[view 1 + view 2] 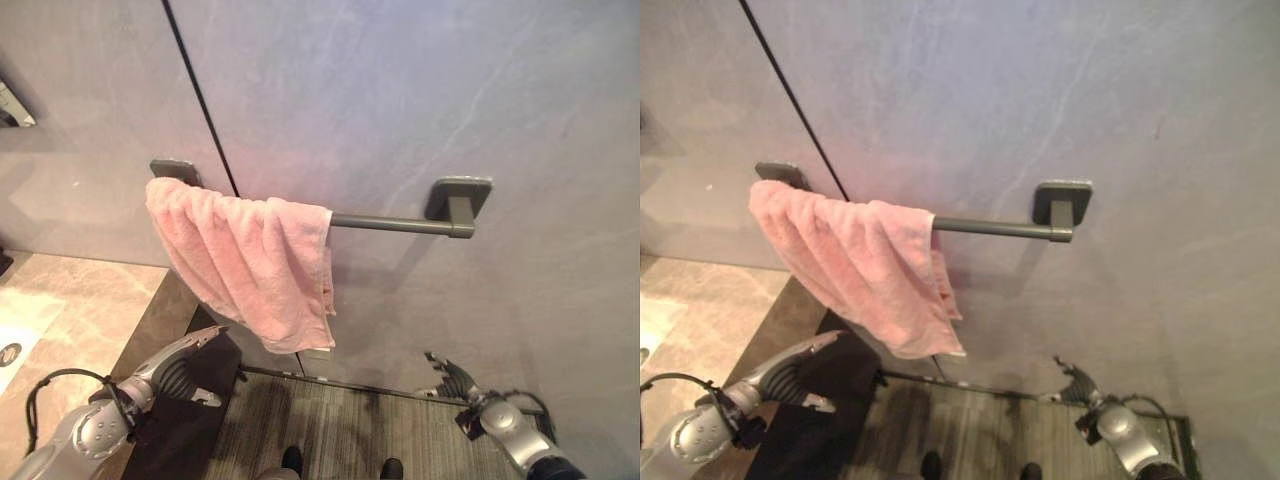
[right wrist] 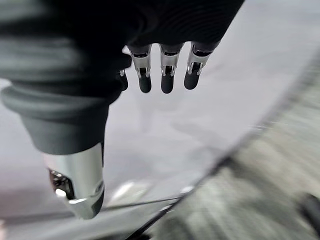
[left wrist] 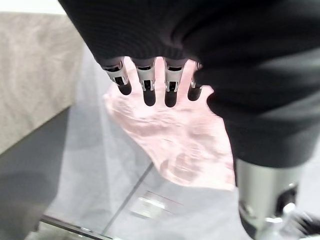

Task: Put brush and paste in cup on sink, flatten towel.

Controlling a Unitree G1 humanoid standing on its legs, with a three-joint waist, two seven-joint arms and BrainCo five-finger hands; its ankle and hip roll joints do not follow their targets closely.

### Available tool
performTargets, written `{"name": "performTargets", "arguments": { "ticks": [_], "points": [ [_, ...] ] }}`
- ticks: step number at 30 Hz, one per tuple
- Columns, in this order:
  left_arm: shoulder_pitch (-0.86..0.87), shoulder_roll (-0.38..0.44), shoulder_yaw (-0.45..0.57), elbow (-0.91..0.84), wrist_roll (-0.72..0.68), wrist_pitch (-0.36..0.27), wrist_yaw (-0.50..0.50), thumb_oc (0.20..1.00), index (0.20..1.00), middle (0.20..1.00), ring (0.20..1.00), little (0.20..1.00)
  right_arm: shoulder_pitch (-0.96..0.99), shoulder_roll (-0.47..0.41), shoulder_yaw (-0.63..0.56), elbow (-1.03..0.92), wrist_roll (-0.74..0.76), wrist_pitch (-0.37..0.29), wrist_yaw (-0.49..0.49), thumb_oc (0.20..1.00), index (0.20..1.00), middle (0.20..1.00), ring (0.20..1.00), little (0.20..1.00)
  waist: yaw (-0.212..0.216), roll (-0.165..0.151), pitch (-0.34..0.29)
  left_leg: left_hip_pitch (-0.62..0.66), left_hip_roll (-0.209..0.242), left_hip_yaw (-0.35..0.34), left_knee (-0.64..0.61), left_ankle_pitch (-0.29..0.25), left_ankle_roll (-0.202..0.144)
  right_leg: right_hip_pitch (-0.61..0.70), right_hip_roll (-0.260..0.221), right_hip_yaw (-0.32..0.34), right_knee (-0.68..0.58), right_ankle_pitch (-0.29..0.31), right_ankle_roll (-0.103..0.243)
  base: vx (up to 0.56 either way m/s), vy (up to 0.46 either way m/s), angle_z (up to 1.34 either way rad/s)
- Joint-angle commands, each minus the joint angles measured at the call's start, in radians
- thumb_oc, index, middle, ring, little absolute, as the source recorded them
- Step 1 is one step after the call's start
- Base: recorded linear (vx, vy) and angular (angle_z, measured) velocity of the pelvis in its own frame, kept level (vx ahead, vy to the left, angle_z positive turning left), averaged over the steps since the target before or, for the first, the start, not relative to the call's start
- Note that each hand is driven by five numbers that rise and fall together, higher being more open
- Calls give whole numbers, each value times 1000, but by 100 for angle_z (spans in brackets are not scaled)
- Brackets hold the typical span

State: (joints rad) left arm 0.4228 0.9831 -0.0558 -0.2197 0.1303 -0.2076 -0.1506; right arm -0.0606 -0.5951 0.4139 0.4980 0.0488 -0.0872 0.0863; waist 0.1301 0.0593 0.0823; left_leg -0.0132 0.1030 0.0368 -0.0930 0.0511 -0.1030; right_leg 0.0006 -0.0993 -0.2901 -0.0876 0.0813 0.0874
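A pink towel (image 1: 250,265) hangs bunched on the left part of a dark grey wall rail (image 1: 400,224), its folds slanting down to the right. My left hand (image 1: 195,355) is below the towel's lower edge, fingers straight and apart from the cloth; its wrist view shows the towel (image 3: 175,140) past the fingertips (image 3: 149,92). My right hand (image 1: 455,382) is low at the right, near the wall's base, fingers relaxed and holding nothing. Its wrist view shows bare wall past the fingers (image 2: 167,80).
The right half of the rail is bare up to its bracket (image 1: 460,195). A beige stone counter (image 1: 70,310) with a dark side panel lies at the left. Grey wood-grain floor (image 1: 340,430) runs below the grey wall.
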Motion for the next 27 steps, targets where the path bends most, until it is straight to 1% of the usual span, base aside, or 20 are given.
{"name": "performTargets", "arguments": {
  "ticks": [1,2,3,4,5,7,8,9,10,11,12,13,14,15,17,18,21,23,27],
  "points": [
    [5,52,71,-63,-105,-32,-33,1000,1000,1000,1000,1000,-60,-56,-7,-142,76,-55,52,1000,1000,1000,1000,1000,3,-31,2,-74,29,10,6,75,-35,-18,-57,38,51,-4,48,-45,-29,20],
    [65,96,139,-117,-152,-26,-60,1000,1000,1000,1000,1000,-37,-127,-36,-323,92,-58,92,1000,1000,1000,1000,1000,7,-26,12,-81,31,3,6,80,-35,-31,-57,30,73,-12,45,-41,-22,18],
    [96,110,176,-139,-179,-20,-75,1000,1000,1000,1000,1000,-14,-153,-58,-392,107,-52,105,1000,1000,1000,1000,1000,5,-25,16,-83,32,0,6,82,-35,-36,-58,24,85,-16,44,-40,-22,17],
    [105,111,184,-146,-182,-18,-77,1000,1000,1000,1000,1000,-8,-155,-61,-402,108,-47,107,1000,1000,1000,1000,1000,3,-26,15,-83,31,-1,6,82,-35,-36,-58,23,88,-18,44,-27,-26,16],
    [155,138,247,-183,-244,-9,-102,1000,1000,1000,1000,1000,27,-199,-104,-537,134,-50,132,1000,1000,1000,1000,1000,5,-22,24,-86,33,-8,6,87,-34,-44,-60,14,108,-24,42,-21,-23,16],
    [178,151,274,-197,-270,-6,-114,1000,1000,1000,1000,1000,48,-207,-124,-571,146,-50,141,1000,1000,1000,1000,1000,5,-22,25,-86,33,-12,6,88,-33,-45,-61,8,115,-27,42,-15,-27,12],
    [236,169,344,-209,-339,-9,-126,1000,1000,1000,1000,1000,97,-227,-175,-655,154,-56,145,1000,1000,1000,1000,1000,8,-19,28,-84,31,-19,6,89,-32,-43,-62,-2,122,-32,41,-8,-33,16],
    [265,164,385,-205,-383,-13,-122,1000,1000,1000,1000,1000,120,-230,-200,-695,142,-56,139,1000,1000,1000,1000,1000,6,-22,27,-84,30,-23,6,90,-31,-39,-63,-7,123,-34,41,-6,-26,20],
    [271,165,391,-208,-386,-14,-123,1000,1000,1000,1000,1000,125,-229,-202,-701,141,-53,139,1000,1000,1000,1000,1000,5,-23,27,-83,30,-24,6,90,-31,-38,-63,-8,123,-35,41,-10,-20,20],
    [289,136,422,-125,-449,-1,-97,1000,1000,1000,1000,1000,153,-223,-241,-767,120,-53,122,1000,1000,1000,1000,1000,3,-22,27,-81,29,-26,6,93,-31,-32,-62,-13,119,-35,39,-9,-10,14],
    [289,138,422,-124,-450,-3,-97,1000,1000,1000,1000,1000,157,-223,-244,-772,120,-50,122,1000,1000,1000,1000,1000,3,-23,27,-81,29,-27,6,93,-31,-30,-62,-14,118,-35,39,-6,-14,11],
    [323,120,485,-87,-424,8,-69,1000,1000,1000,1000,1000,196,-202,-290,-827,89,-52,109,1000,1000,1000,1000,1000,8,-19,23,-78,27,-28,6,92,-29,-19,-60,-16,110,-38,38,21,0,11],
    [342,100,519,-60,-425,15,-54,1000,1000,1000,1000,1000,220,-183,-309,-845,74,-53,104,1000,1000,1000,1000,1000,12,-19,18,-74,25,-28,6,90,-28,-13,-59,-16,107,-38,38,22,1,9],
    [353,101,529,-65,-426,16,-55,1000,1000,1000,1000,1000,224,-179,-309,-851,73,-51,105,1000,1000,1000,1000,1000,12,-23,18,-72,25,-27,6,90,-28,-11,-59,-15,105,-38,38,35,8,4],
    [367,74,576,-19,-411,21,-32,1000,1000,1000,1000,1000,249,-145,-330,-863,33,-47,85,1000,1000,1000,1000,1000,14,-25,8,-64,22,-22,6,84,-24,0,-60,-13,98,-39,38,16,9,1],
    [367,67,598,-4,-399,23,-16,1000,1000,1000,1000,1000,251,-124,-325,-867,18,-44,79,1000,1000,1000,1000,1000,17,-30,4,-56,21,-18,6,80,-21,6,-61,-11,93,-38,39,0,0,0],
    [312,55,604,41,-399,28,27,1000,1000,1000,1000,1000,231,-63,-286,-826,18,-24,54,1000,1000,1000,1000,1000,16,-39,-9,-41,15,-10,6,67,-11,13,-66,-4,87,-35,41,12,34,-1],
    [256,48,581,82,-384,29,54,1000,1000,1000,1000,1000,203,-34,-252,-797,19,-14,46,1000,1000,1000,1000,1000,16,-45,-11,-28,9,3,6,56,-4,14,-72,11,87,-31,44,27,61,-8],
    [194,76,588,121,-344,33,76,1000,1000,1000,1000,1000,149,-2,-179,-728,106,26,69,1000,1000,1000,1000,1000,21,-61,-25,-5,-4,25,6,39,5,21,-85,35,82,-21,51,20,66,-19]
  ]
}}
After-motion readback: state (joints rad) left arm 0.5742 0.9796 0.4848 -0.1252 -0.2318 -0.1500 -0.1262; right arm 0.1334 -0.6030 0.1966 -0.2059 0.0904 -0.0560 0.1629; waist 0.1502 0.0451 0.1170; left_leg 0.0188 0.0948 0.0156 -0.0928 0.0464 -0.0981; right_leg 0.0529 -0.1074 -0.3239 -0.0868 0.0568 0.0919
